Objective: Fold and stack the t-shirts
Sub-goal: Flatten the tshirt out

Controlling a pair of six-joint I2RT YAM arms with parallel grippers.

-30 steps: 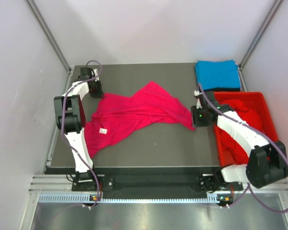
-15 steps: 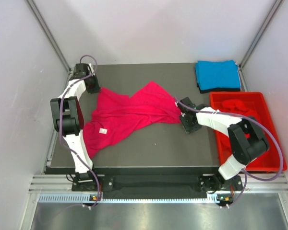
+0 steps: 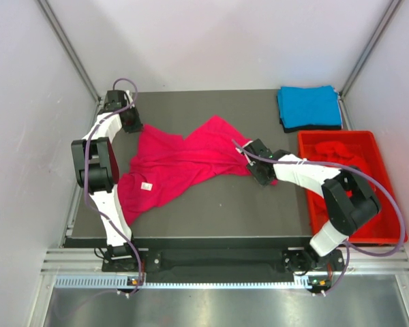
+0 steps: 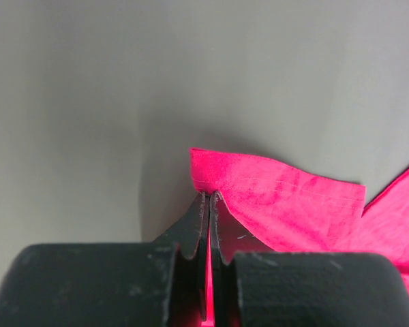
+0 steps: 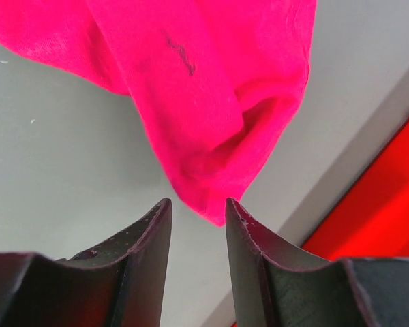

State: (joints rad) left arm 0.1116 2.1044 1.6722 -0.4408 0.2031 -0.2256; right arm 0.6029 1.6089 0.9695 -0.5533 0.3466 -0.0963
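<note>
A bright pink t-shirt point(image 3: 184, 160) lies crumpled and stretched across the dark table. My left gripper point(image 3: 131, 124) sits at the far left corner, shut on the shirt's hem corner point(image 4: 218, 174); in the left wrist view its jaws point(image 4: 210, 196) meet with pink cloth between them. My right gripper point(image 3: 251, 162) is at the shirt's right end and open. The shirt's tip point(image 5: 215, 204) hangs just at its fingertips point(image 5: 198, 204), not clamped. A folded sky blue t-shirt point(image 3: 309, 105) lies at the back right. Red t-shirts point(image 3: 337, 153) fill the crate.
The red plastic crate point(image 3: 388, 204) stands along the table's right edge, close to my right arm; its wall point(image 5: 378, 211) shows in the right wrist view. White walls enclose the table point(image 3: 218, 211) on three sides.
My right arm turned and lowered at the pink shirt's right tip, its jaws narrowing a little. The left gripper drew slightly back-left, holding the hem corner.
</note>
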